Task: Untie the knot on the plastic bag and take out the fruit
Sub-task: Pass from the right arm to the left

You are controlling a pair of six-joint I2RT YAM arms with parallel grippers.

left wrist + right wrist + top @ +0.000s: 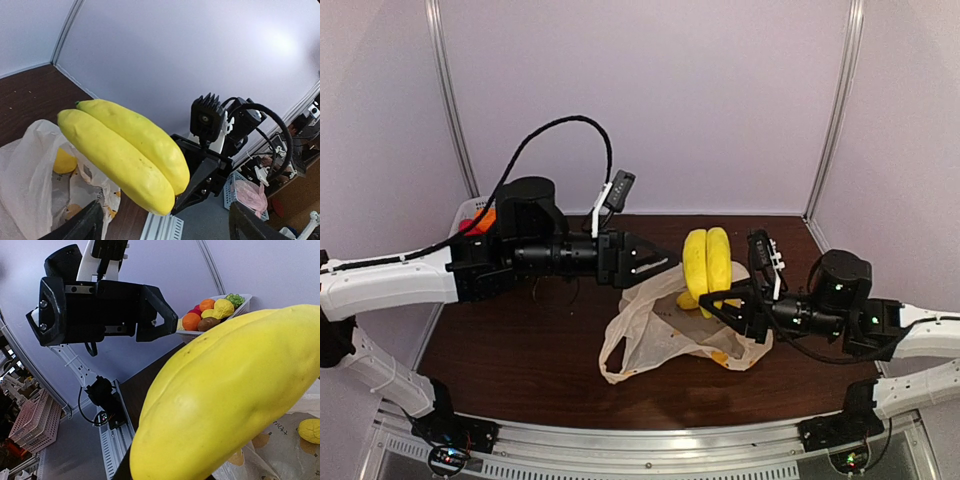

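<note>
The bananas (705, 262) are out, clamped at their lower end by the right fingers (732, 308) above the open bag (650, 340) (knot apparently undone). Their long axis is near upright, tips up. The left fingers (650, 258) are spread empty just beside them. A yellow piece (65, 161) inside the bag on the bench (520, 340) is yet to come out.

— What fills the frame?
— Yellow bananas (225, 405), very close to the lens; they cover the lower right.
— And behind them?
— The left gripper (167, 322), black, at upper left, apart from the bananas; beyond it a white basket (243, 302) of toy fruit: oranges, green grapes, a brown piece; at the bottom right corner the plastic bag (280, 440), with a small yellow fruit (310, 431) on or in it.
</note>
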